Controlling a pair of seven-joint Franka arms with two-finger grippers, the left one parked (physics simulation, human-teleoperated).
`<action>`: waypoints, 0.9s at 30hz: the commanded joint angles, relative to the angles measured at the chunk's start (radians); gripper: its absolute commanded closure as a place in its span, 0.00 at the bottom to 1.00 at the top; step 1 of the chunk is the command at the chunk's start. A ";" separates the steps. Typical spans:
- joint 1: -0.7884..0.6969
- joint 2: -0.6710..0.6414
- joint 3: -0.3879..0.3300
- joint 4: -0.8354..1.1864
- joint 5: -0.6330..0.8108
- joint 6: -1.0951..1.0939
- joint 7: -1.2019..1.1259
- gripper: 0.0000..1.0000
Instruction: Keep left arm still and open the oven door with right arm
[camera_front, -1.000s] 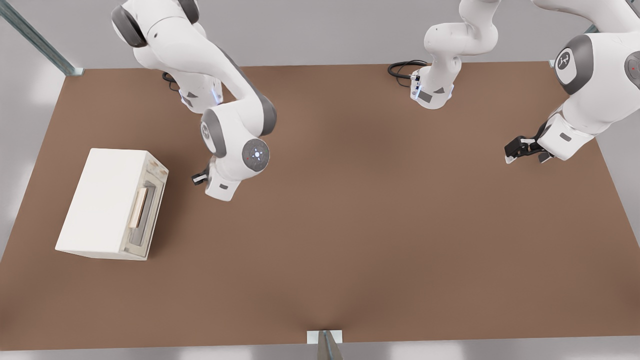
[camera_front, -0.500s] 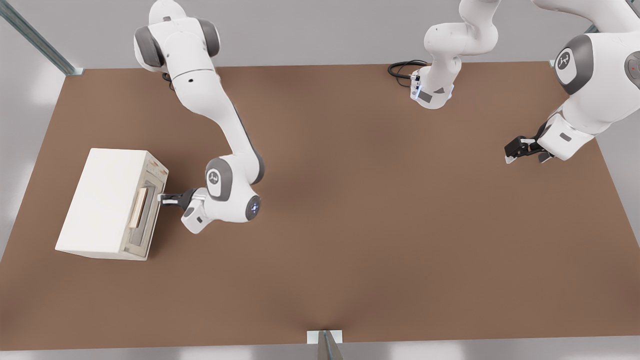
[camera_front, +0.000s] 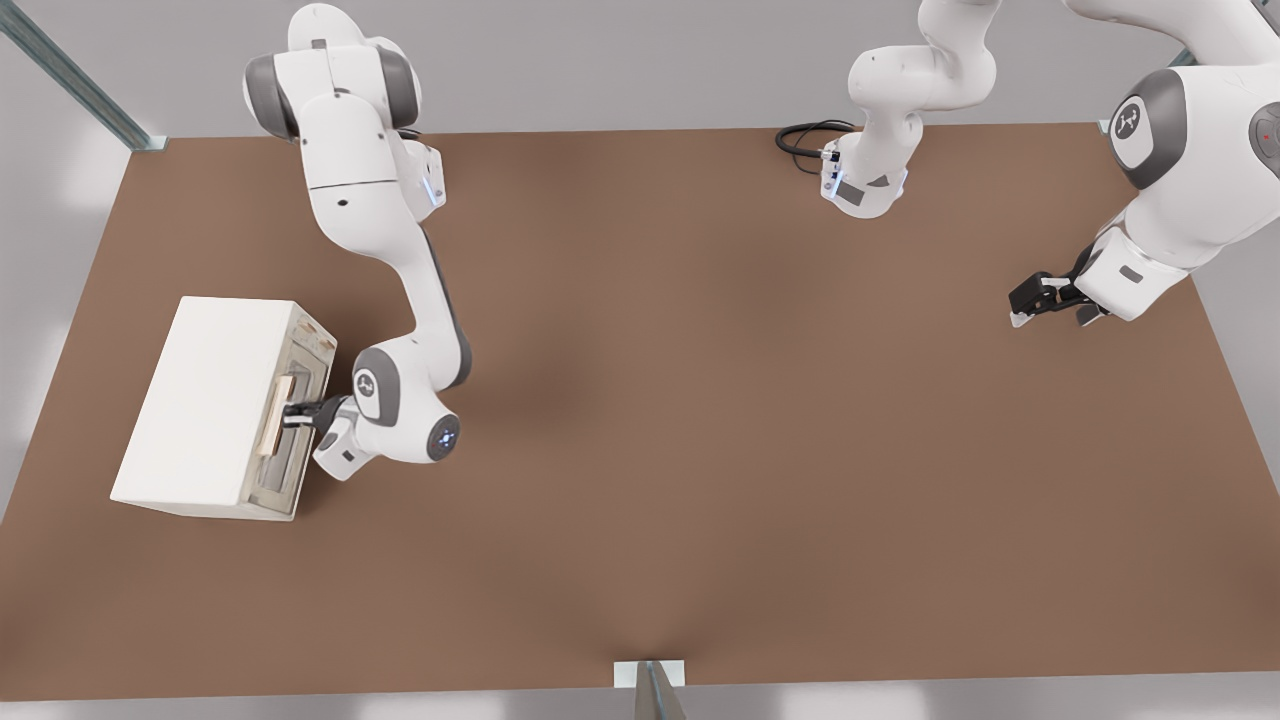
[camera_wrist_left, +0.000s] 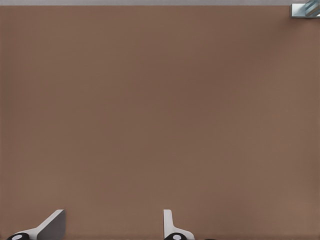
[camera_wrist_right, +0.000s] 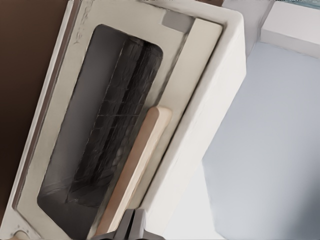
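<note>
Tool (camera_front: 292, 415) at the oven door (camera_front: 290, 437) handle (camera_front: 275, 416), finger state unclear, door closed

The right arm (camera_front: 390, 235), in the left half of the front view, has glossy white rounded links with grey joint caps. One cap carries a small white logo, another a glowing blue-white dot ring. A thin blue light strip marks its base. Its tool (camera_front: 296, 413) is black with pale fingers.
</note>
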 joint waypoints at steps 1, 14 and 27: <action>-0.001 -0.003 -0.007 -0.003 -0.002 0.058 0.017 1.00; -0.004 -0.014 -0.032 -0.053 -0.004 0.056 -0.015 1.00; -0.027 -0.006 -0.035 -0.057 -0.005 0.056 -0.012 1.00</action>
